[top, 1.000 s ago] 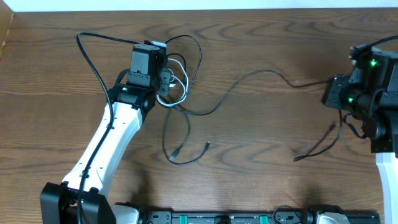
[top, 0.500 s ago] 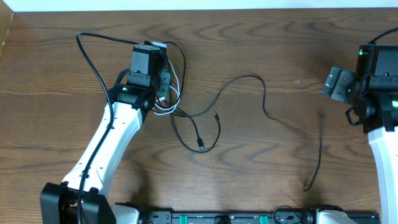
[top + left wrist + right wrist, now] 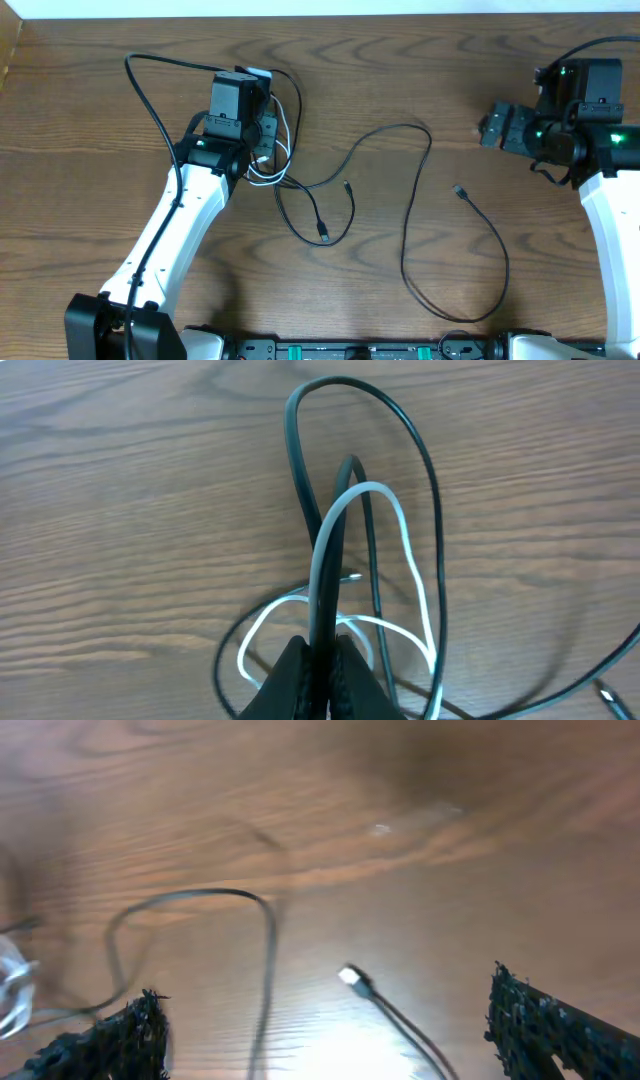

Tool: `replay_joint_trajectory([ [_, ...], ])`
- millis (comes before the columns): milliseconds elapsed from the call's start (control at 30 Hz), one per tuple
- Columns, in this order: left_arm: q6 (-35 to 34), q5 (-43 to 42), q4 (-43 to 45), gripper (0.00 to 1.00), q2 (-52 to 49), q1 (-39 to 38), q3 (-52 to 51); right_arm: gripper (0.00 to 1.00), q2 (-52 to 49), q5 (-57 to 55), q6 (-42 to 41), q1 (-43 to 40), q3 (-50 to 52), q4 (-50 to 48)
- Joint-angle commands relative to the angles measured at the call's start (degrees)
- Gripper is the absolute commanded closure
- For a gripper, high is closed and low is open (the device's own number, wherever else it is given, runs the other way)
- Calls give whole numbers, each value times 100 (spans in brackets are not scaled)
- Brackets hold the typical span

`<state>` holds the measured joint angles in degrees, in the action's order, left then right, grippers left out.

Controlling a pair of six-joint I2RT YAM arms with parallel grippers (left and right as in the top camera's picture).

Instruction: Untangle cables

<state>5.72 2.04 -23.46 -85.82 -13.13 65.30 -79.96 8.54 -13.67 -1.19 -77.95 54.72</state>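
- On the far left part of the wooden tabletop [image 3: 90, 90], the left hand [image 3: 268, 132] is pinching its fingers tightly together on the white cable [image 3: 284, 140] and a strand of the black cable [image 3: 404, 245].
- The left wrist view is showing the left hand [image 3: 318, 670] from close up. The white cable [image 3: 405, 535] and the black cable [image 3: 432, 510] are both arching up out of the closed fingertips and looping back down to the wood.
- The white cable is lying in small coils right beside that hand, and black loops are crossing over the coils.
- The black cable is running right from this knot, rising toward the far side at mid-table, then swinging down in a wide curve near the front edge.
- Its curve is ending at a small USB plug [image 3: 458, 190], which is resting on the wood to the right of centre.
- At the far right, the right hand [image 3: 490, 127] is hovering with its fingers spread wide apart and nothing between them.
- From the right wrist view, the right hand [image 3: 325, 1035] is framing the USB plug [image 3: 350, 977], which is lying on the wood below and clear of both fingers.
- Two more short black cable ends are lying just near and right of the knot.
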Motion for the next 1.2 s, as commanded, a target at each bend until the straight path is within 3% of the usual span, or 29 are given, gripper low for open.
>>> replay_joint_trajectory([
  [0,-114,-549,-2,92,7,20,-26,1,9,772,330,168,-57,-107],
  [267,-114,-1589,-2,92,7,20,-26,1,-11,798,490,544,-57,-205],
  [467,-109,-2907,22,92,9,20,-26,1,-278,866,804,793,-57,-208],
  [900,-7,-5305,221,92,11,20,-24,1,-1126,2673,2940,1202,-57,-361],
  [1167,-46,-6098,470,92,11,20,-24,9,-1231,2765,3344,1593,-57,-625],
])
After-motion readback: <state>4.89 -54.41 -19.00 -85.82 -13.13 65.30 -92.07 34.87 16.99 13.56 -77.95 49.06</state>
